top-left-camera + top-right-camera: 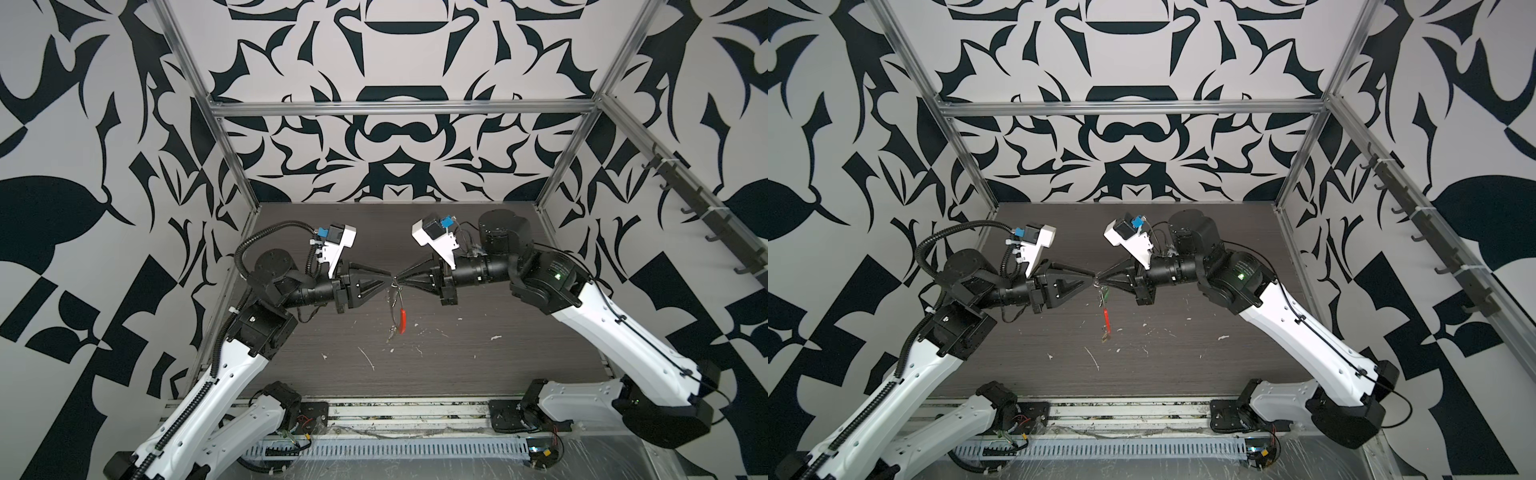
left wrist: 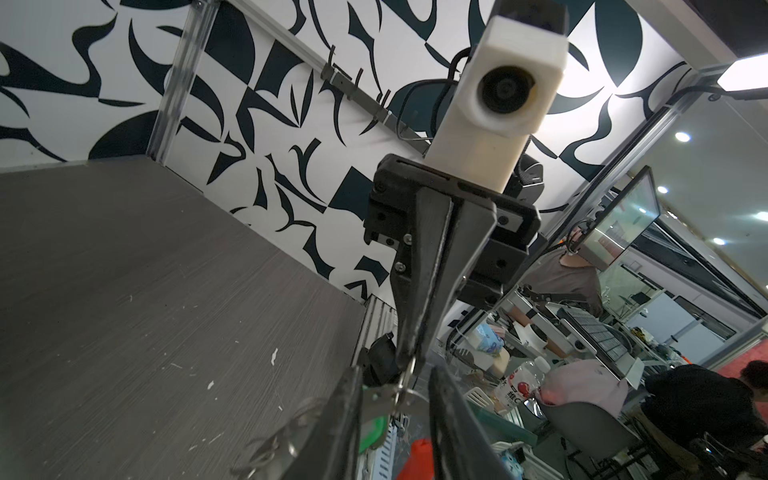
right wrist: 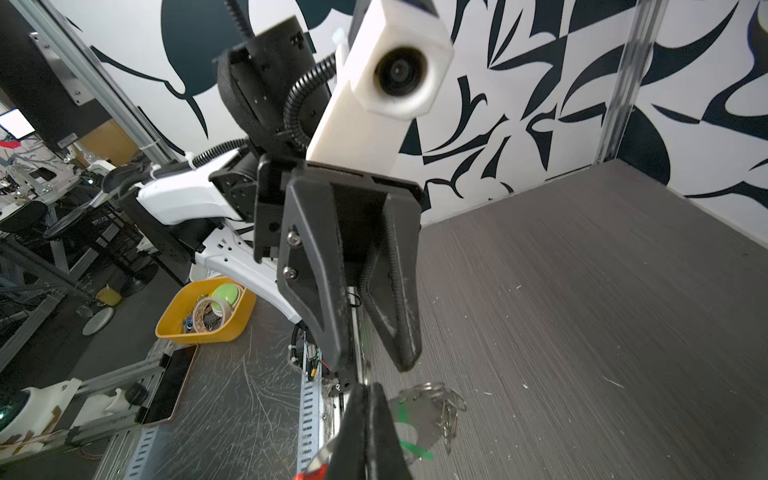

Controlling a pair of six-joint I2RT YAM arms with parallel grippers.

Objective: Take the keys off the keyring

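**Keyring Suspended Between Gripper Tips**

The two grippers meet tip to tip above the middle of the table (image 1: 498, 332).

Right gripper (image 2: 409, 359): fingers pressed together, pinching the top of the keyring (image 1: 401, 319) (the exact wire between the pads is not discernible).

Left gripper (image 3: 374, 365): fingers spread apart, straddling the silver rings just beside the right tips. Contact cannot be confirmed.

The keyring hangs below the tips, red sleeve (image 1: 1107, 320) downward. The green tag (image 2: 81, 432) is on the bunch, close to the left fingers.

A yellow bin (image 3: 199, 336) stands off the table, beside the left arm. It holds a tape roll (image 3: 208, 313), a green disc (image 3: 226, 297) and small unidentifiable items.
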